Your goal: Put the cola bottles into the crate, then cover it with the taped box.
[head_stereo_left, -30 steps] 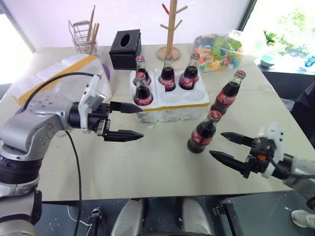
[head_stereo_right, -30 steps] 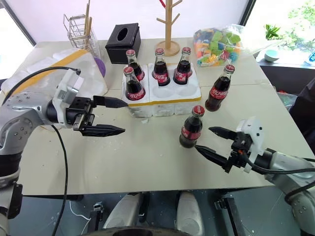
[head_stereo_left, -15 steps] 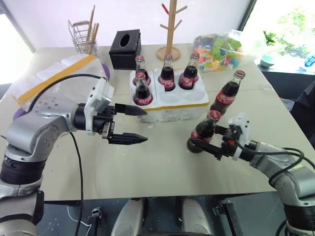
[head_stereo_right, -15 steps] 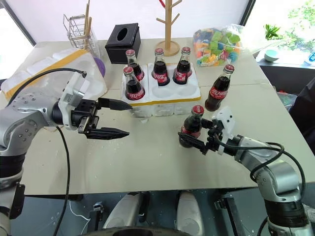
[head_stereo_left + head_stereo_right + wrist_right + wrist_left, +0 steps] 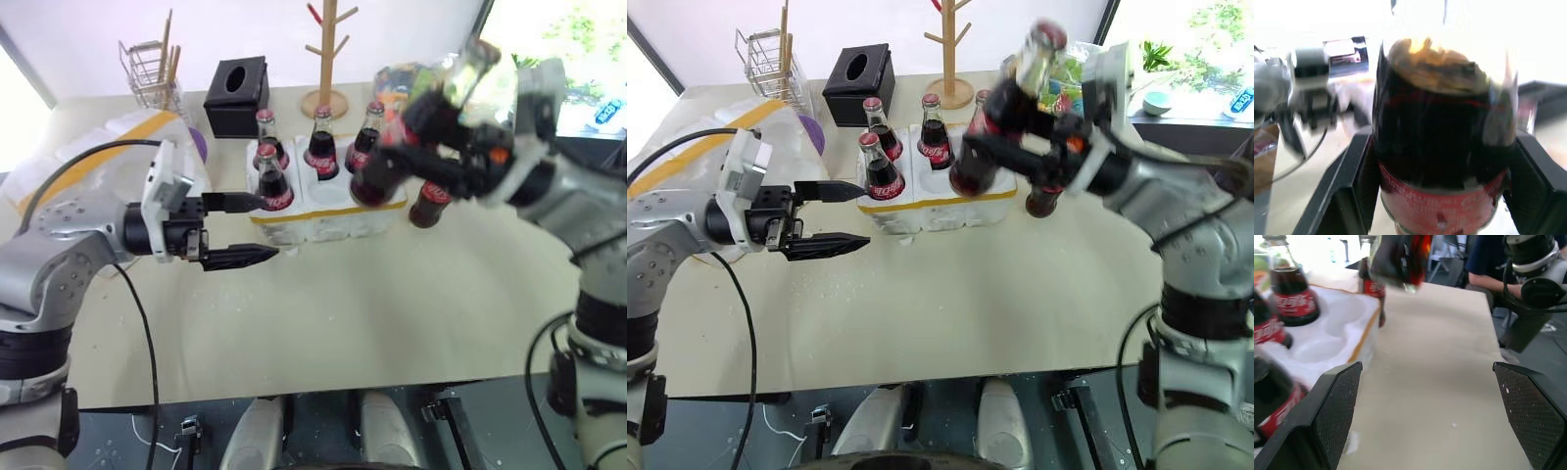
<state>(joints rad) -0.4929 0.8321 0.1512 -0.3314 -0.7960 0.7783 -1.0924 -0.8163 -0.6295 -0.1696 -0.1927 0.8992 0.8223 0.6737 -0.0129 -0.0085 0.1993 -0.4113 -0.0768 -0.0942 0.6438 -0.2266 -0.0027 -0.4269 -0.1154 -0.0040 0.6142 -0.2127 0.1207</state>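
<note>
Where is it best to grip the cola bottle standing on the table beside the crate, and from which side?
Grip the standing bottle around its body near the label, coming level from the open table side, away from the crate. It stands upright, so its round body suits a sideways pinch.

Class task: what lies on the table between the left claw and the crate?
Nothing: in the left eye view, only bare table separates the open left claw from the crate.

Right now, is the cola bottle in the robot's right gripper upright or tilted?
Tilted. The cola bottle held by the right gripper hangs in the air above the crate, cap leaning toward the robot's right, base toward its left.
</note>
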